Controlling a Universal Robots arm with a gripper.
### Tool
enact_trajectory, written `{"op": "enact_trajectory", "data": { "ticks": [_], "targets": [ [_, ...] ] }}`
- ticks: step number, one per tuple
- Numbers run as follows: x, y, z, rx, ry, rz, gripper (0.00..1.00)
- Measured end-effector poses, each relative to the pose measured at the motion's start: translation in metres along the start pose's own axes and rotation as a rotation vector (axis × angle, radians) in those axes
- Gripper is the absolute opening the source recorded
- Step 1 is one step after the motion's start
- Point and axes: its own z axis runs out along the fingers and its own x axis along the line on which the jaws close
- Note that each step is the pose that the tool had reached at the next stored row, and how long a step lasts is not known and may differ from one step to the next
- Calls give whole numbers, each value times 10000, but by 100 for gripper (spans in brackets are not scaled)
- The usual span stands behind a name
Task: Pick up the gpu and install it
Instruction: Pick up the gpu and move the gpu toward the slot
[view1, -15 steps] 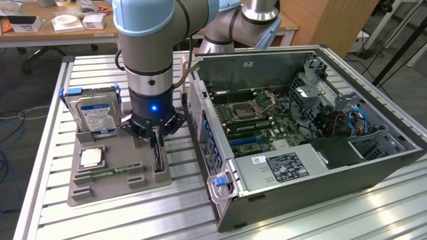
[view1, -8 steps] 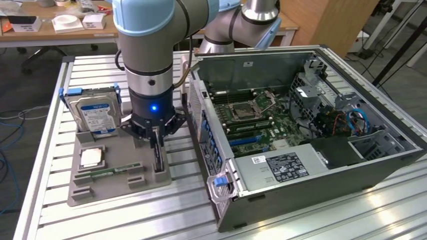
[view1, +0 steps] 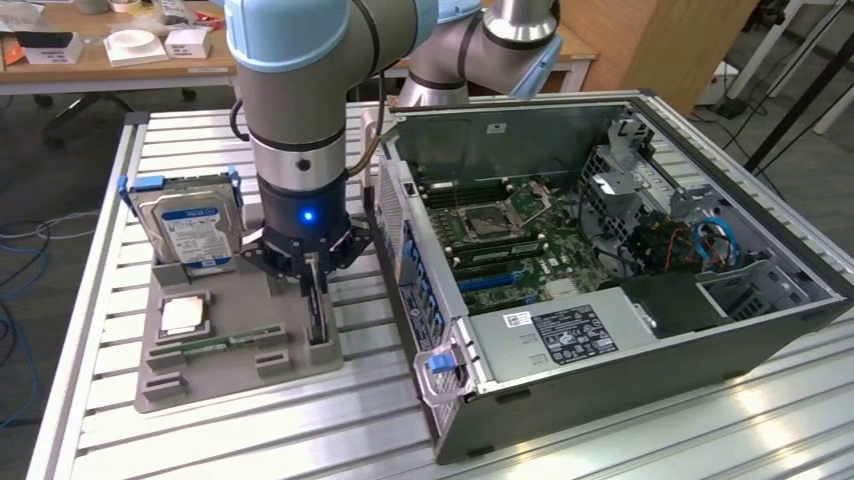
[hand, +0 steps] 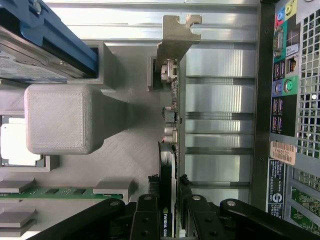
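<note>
Looking through the exterior view, I see the black two-fingered gripper (view1: 312, 290) lowered straight down over the grey moulded plastic parts tray (view1: 214, 385), which lies on the slotted aluminium table (view1: 267, 445) just beside the open black tower computer case (view1: 747, 335). The gpu (view1: 316, 322), a thin dark circuit card standing on edge, sits in a slot along the side of the tray nearest the case. A boxy silver hard drive (view1: 194, 225) in a blue carrier stands upright at the tray's far end, apart from the arm. In the wrist view the card runs edge-on between the black fingers (hand: 147, 215), which press against its two faces, so the gripper is pinching the gpu. By my judgement the card is seated in its slot, not raised. The card's silvery stepped metal bracket (hand: 176, 35) lies close against the tray's wall. I judge three hazards. A pull that is not truly vertical could hook the bracket on that wall and drag the tray along. The narrow pinch on so thin a board could let the card pivot or slide once free. With the case this close, a swinging card could strike its rear panel.
</note>
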Motion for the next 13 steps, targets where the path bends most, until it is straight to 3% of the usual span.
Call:
{"op": "enact_trajectory", "data": {
  "ticks": [13],
  "targets": [
    [2, 3, -126, 10, -2, 0, 26]
  ]
}}
